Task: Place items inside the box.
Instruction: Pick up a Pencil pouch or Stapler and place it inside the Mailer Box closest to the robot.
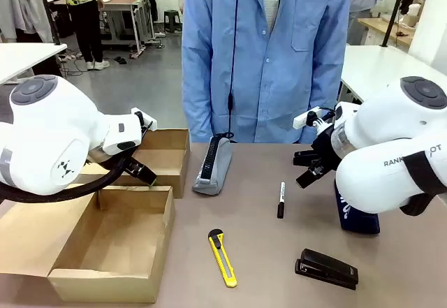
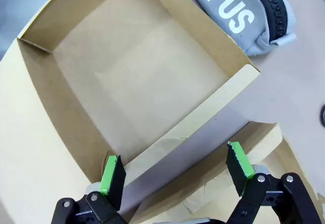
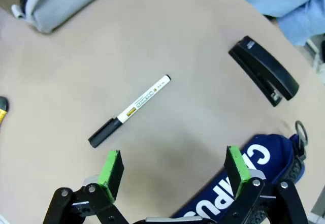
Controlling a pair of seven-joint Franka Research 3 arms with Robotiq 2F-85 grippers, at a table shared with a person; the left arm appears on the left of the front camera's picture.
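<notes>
Cardboard box [image 1: 112, 242], lower left of frame: empty. Marker [image 3: 129, 111], mid-frame on the table [image 3: 203, 56]: probably light, stiff and apt to roll; best gripped across mid-barrel. Right hand [image 3: 172, 165] spread open just right of it, beside the navy pouch [image 3: 271, 160]. Left hand [image 2: 175, 170] open over a box wall. Grey pouch [image 1: 213, 165], likely soft, lies right of the box.

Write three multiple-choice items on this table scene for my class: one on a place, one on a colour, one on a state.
1. Where does the black marker pen lie? A on the floor; B on the table; C on a chair.
2. The utility knife is: A red; B yellow; C green.
3. The left end effector is: A shut on the knife; B shut on the marker; C open.
Answers: B, bare tabletop surrounds it; B, its body is yellow; C, its green pads stand apart with nothing between.
</notes>
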